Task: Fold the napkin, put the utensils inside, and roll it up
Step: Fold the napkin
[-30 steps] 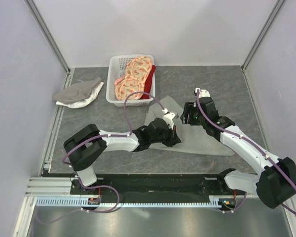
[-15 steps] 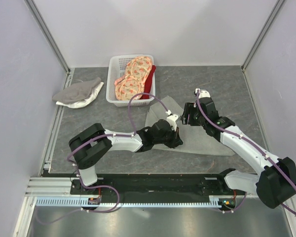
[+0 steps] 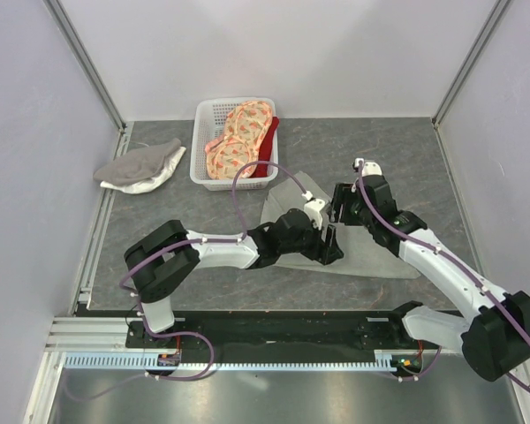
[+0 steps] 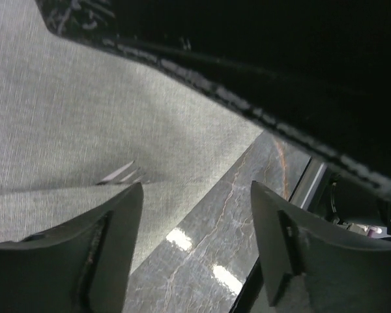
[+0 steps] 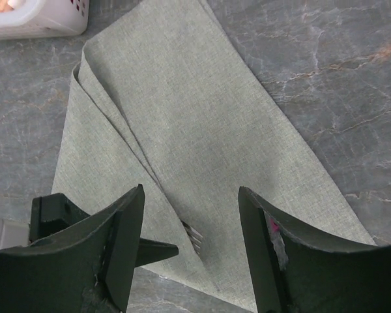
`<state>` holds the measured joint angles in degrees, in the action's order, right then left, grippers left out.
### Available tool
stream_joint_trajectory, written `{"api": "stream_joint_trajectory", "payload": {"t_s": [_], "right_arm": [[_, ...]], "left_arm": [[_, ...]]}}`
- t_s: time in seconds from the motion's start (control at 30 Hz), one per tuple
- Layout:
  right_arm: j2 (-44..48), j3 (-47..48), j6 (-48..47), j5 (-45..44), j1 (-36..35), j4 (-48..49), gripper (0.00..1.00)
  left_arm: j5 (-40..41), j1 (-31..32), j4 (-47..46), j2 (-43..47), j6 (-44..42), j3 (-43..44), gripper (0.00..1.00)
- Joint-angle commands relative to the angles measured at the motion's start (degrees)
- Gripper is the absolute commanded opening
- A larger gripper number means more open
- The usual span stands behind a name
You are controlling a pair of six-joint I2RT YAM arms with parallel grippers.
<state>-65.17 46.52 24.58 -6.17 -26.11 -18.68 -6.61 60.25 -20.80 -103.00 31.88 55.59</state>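
Observation:
The grey-green napkin [image 3: 371, 258] lies folded on the table, its layered edges showing in the right wrist view [image 5: 195, 111]. The fork is almost wholly hidden under a fold. Only its tines [image 5: 194, 236] poke out near the napkin's near edge, and they also show in the left wrist view [image 4: 120, 174]. My left gripper [image 3: 329, 243] sits low at that edge, open, with nothing between its fingers [image 4: 111, 248]. My right gripper [image 3: 340, 208] hovers above the cloth, open and empty, straddling the tines [image 5: 190, 254].
A white basket [image 3: 200, 141] at the back holds orange-pink patterned cloths [image 3: 238, 141] and a red one. A grey-and-white cloth [image 3: 141, 166] lies at the far left. Side walls close in the table. The basket's corner [image 5: 39, 23] shows in the right wrist view.
My left gripper has opened and slid right along the napkin's near edge. The right gripper has shifted slightly right and stayed open.

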Motion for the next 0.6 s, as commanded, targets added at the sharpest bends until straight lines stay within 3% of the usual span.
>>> {"api": "stream_joint_trajectory", "payload": {"t_s": [0.0,0.07,0.23,0.43,0.47,0.57], "right_arm": [[3.7,0.5,1.3,0.2,1.8,-1.4,0.68],[5.2,0.3,1.7,1.1,3.2,-2.4,0.69],[8.0,-1.0,3.0,3.5,7.4,-5.8,0.71],[11.5,-4.6,6.1,4.5,15.3,-15.3,0.78],[12.1,-5.2,6.6,4.9,17.6,-16.4,0.79],[14.2,-9.3,10.1,9.7,23.1,-18.8,0.79]], "left_arm": [[-0.7,0.3,0.8,3.0,-2.4,3.6,0.79],[0.6,0.2,3.3,4.5,-3.1,4.6,0.83],[5.2,-3.2,20.2,13.9,-2.2,5.8,0.88],[-3.3,-19.4,36.3,30.8,-5.3,2.4,0.96],[-5.2,-24.9,38.3,32.1,-6.4,2.7,0.96],[-9.4,-33.4,44.6,34.4,-10.8,3.9,0.97]]}}
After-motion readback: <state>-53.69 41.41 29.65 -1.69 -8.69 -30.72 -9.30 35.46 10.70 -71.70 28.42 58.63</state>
